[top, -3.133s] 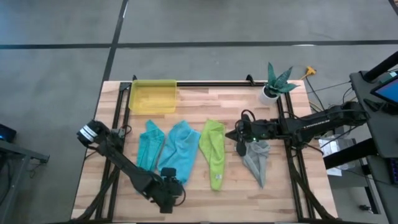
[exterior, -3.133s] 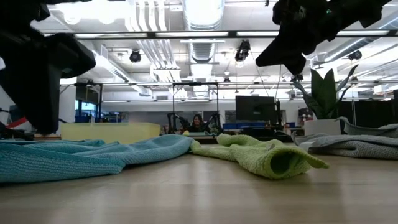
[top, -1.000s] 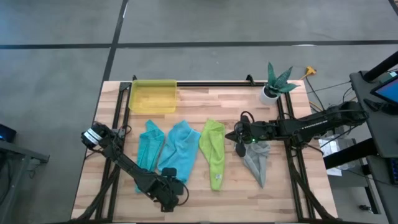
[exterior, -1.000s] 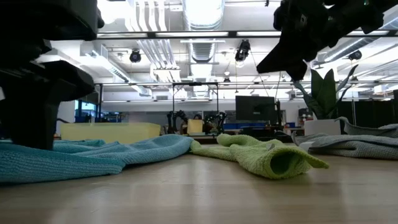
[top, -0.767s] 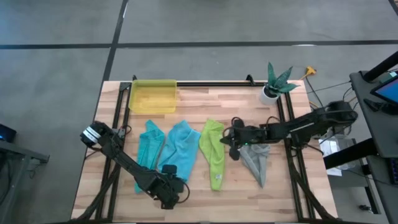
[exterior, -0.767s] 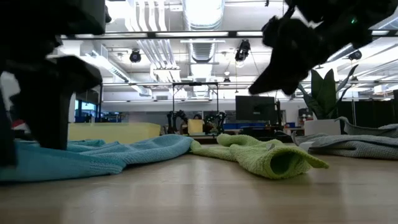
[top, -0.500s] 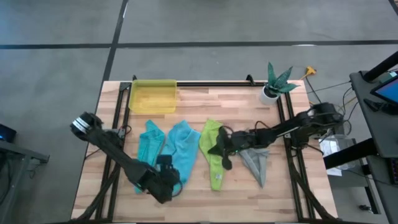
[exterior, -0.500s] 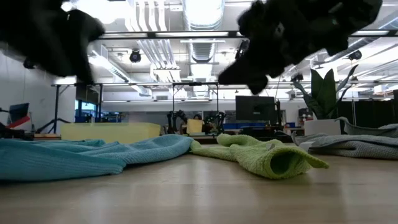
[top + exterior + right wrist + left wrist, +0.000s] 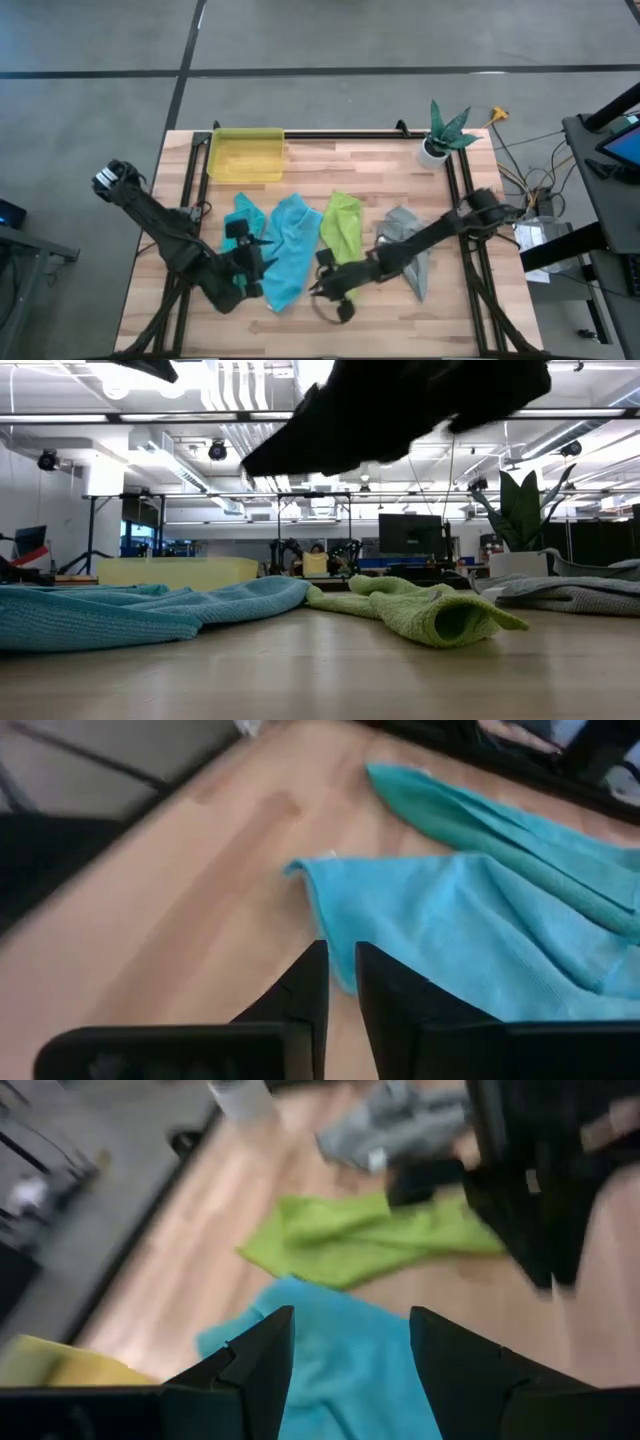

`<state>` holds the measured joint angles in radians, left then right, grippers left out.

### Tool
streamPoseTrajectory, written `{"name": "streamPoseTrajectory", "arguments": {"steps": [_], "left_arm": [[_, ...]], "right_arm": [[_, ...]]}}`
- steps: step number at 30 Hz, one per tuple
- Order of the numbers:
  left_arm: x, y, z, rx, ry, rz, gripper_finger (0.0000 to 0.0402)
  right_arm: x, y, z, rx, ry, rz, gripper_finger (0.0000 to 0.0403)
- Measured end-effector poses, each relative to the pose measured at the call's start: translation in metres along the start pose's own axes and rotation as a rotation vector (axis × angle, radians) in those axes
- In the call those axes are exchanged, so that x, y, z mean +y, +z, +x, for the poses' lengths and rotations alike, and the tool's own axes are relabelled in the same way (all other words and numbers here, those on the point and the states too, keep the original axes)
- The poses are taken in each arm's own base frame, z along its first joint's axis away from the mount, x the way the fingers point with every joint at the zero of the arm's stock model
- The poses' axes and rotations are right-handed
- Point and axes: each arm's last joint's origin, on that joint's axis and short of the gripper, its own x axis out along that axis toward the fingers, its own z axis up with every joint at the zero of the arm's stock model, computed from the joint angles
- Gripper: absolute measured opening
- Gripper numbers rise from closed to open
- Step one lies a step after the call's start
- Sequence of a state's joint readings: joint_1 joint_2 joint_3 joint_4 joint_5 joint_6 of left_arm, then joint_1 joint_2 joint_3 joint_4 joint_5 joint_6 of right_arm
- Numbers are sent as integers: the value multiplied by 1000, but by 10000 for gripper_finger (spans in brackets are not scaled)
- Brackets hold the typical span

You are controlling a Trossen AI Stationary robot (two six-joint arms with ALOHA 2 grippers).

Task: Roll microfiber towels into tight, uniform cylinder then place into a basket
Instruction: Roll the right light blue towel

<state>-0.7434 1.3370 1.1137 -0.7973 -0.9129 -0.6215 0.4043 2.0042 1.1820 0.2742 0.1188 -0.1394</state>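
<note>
Four towels lie side by side on the wooden table: teal [image 9: 240, 215], light blue [image 9: 285, 250], lime green [image 9: 343, 225] and grey [image 9: 408, 235]. The yellow basket [image 9: 245, 155] stands at the far left edge. My left gripper [image 9: 258, 258] hangs open above the light blue towel [image 9: 340, 1370], with nothing between its fingers. My right gripper [image 9: 320, 290] reaches across the lime green towel's near end. It hovers by the light blue towel's near corner [image 9: 305, 870], with its fingers [image 9: 340, 955] a narrow gap apart.
A white plant pot [image 9: 435, 150] stands at the far right corner. Black frame rails [image 9: 330, 133] run along the table's far edge and sides. Bare wood shows along the near edge [image 9: 420, 325] and between the basket and the pot.
My right gripper has swept from above the grey towel toward the table's left and near edge, across the lime green towel, sinking lower and rolling. My left gripper has risen off the near end of the light blue towel and drawn back toward the far left, tipping up.
</note>
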Motion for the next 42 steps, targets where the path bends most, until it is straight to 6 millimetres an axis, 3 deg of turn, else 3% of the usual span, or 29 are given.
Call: {"name": "streamPoseTrajectory", "arguments": {"steps": [8,15,21,29,35,39,42], "left_arm": [[8,-35,-14,-224,115,-56,184],[11,-44,-19,-313,84,-132,184],[11,-50,-21,-323,60,-131,184],[6,-51,-19,-318,57,-122,184],[4,-52,-17,-313,58,-110,184],[4,-53,-17,-302,42,-102,184],[3,-53,-17,-286,17,-92,184]], "right_arm": [[5,10,61,170,-14,-53,93],[6,21,84,169,-30,-73,153],[7,17,88,180,-28,-82,168],[11,3,101,161,-32,-128,145],[10,6,99,165,-71,-169,86],[13,14,88,237,-236,-252,23],[22,22,76,289,-432,-332,11]]}}
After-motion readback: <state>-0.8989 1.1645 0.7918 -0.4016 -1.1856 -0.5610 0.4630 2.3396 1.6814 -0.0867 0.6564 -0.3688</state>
